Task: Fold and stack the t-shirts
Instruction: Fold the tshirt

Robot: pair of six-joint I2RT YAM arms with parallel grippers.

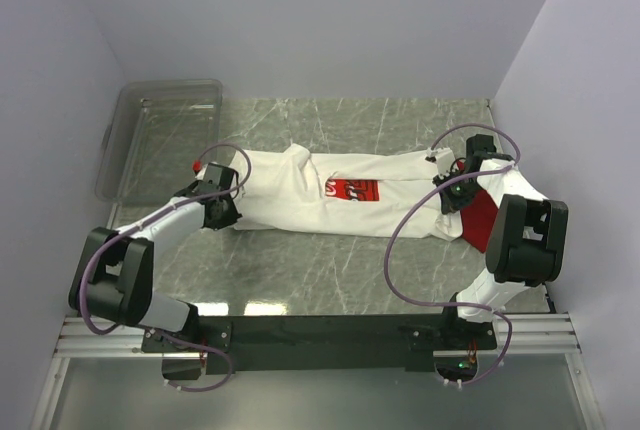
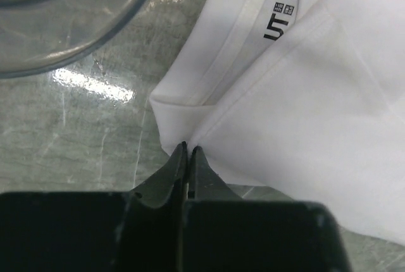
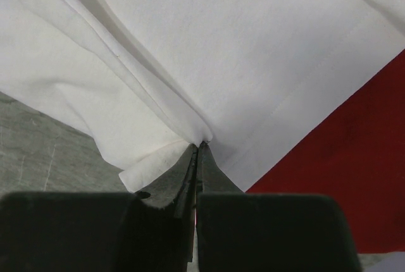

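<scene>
- White shirt: flat on counter, stretched lengthwise between 2 arms, red print up. Right end overlaps red shirt.
- Left end effector: jaws pinched together on white shirt's folded corner.
- Right end effector: jaws pinched together on white hem, cloth gathering into tips.
- Likely reason: 2 end grips hold cloth taut and straight, ready for fold.
- Room: bare counter in front of and behind white shirt. Walls close on both sides. Bin near left corner, apart from cloth.

Apparently printed shirt overlaps plain shirt; bin left.
</scene>
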